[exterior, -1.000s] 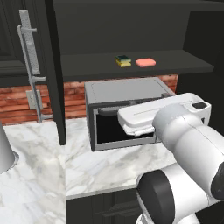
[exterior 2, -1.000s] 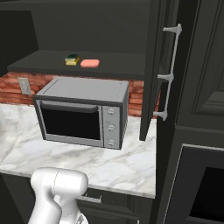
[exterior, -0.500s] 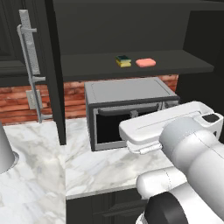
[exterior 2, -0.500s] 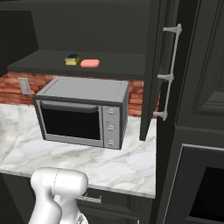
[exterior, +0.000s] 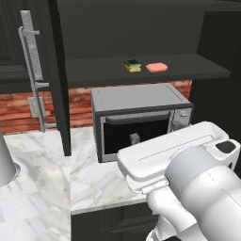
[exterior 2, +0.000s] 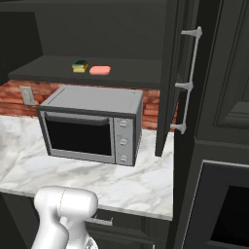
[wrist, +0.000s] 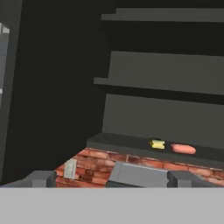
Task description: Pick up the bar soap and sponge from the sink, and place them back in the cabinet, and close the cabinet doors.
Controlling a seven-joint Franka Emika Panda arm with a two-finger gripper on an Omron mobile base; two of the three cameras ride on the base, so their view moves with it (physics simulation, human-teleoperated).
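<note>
I see sponge (exterior: 132,65) and soap (exterior: 156,67) on cabinet (exterior: 188,70) shelf above microwave (exterior: 141,117); gripper (wrist: 111,179) jaws apart, empty.

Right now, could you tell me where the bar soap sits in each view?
Left base view: the soap lies upper centre-right on the cabinet shelf.
Right base view: upper left on the shelf.
Hand view: lower right on the shelf.
Shared landmark: the sponge just left of it.

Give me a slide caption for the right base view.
Sponge and bar soap lie on the open cabinet shelf above the microwave.
</note>
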